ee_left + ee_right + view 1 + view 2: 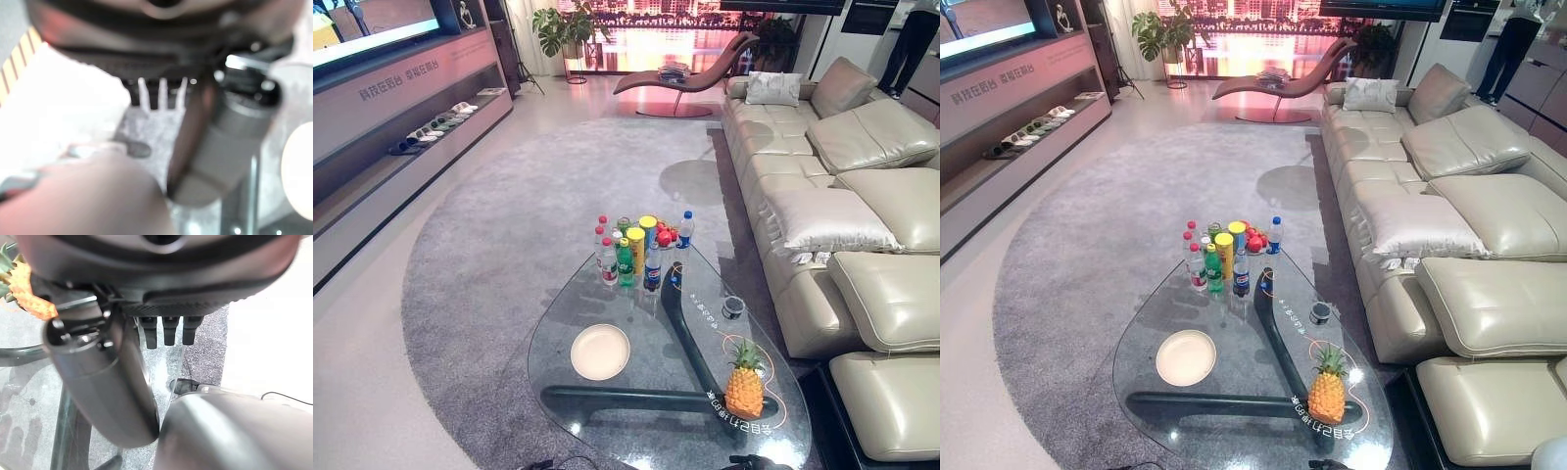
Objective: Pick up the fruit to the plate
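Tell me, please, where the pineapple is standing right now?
The pineapple stands upright on the glass table's near right end, beside the sofa, with the empty plate to its left.

On the worktop a plate lies near the left, well apart from a pineapple standing at the near right. A cluster of bottles stands at the far end, behind both. A small cup sits between bottles and pineapple. A sofa runs along the right; a rug lies under the worktop.
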You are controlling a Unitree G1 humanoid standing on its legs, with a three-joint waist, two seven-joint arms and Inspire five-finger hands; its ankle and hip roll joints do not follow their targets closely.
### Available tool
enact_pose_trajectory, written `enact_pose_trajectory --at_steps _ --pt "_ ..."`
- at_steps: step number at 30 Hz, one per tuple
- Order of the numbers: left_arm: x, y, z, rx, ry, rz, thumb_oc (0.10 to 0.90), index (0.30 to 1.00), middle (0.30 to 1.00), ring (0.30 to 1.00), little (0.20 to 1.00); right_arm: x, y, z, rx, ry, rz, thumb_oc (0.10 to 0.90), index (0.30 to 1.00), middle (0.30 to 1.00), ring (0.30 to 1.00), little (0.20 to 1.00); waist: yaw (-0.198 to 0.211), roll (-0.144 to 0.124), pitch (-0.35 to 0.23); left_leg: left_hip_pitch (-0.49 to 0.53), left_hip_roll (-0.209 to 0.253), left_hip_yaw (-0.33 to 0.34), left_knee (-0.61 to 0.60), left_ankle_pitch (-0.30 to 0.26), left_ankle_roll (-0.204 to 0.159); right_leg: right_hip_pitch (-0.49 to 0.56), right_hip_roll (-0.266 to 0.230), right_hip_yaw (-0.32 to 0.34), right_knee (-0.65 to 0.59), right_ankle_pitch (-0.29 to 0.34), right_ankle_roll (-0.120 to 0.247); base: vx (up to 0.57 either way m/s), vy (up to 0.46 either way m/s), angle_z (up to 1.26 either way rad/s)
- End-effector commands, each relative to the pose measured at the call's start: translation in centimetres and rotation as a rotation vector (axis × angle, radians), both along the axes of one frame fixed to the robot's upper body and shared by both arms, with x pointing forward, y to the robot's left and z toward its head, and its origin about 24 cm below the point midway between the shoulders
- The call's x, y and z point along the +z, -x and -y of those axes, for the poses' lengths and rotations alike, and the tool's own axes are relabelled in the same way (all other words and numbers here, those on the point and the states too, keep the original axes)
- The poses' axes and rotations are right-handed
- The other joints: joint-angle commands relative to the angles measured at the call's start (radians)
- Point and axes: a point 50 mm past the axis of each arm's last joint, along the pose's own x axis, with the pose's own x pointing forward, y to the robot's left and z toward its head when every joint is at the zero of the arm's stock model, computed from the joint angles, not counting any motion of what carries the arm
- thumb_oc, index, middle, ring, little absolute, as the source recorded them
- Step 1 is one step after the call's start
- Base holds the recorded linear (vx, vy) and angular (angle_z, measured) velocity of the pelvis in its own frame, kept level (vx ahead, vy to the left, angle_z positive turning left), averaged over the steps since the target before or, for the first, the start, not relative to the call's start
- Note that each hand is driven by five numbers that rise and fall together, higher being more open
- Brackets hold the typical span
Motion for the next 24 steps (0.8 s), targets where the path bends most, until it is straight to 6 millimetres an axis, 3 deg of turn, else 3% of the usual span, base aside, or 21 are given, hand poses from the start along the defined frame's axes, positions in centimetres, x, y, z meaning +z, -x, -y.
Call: enact_pose_trajectory --at_steps 1,24 --pt "-0.29 0.08 1.13 -0.030 0.029 -0.068 0.800 0.900 0.900 0.900 0.900 -0.30 2.14 0.73 0.076 0.067 -0.125 0.800 0.900 0.900 0.900 0.900 -0.004 -0.020 0.020 0.015 -0.003 0.026 0.001 -0.072 -0.009 -0.019 -0.067 0.001 0.003 0.025 0.089 0.00 0.000 0.00" --pt "-0.33 0.32 1.09 -0.053 0.034 -0.081 0.800 0.900 0.900 0.900 0.900 -0.29 2.07 0.85 0.097 0.090 -0.111 0.800 0.900 0.900 0.900 0.900 -0.005 -0.022 0.024 0.016 -0.002 0.029 0.001 -0.070 -0.010 -0.019 -0.067 0.001 0.003 0.028 0.088 0.00 0.000 0.00"
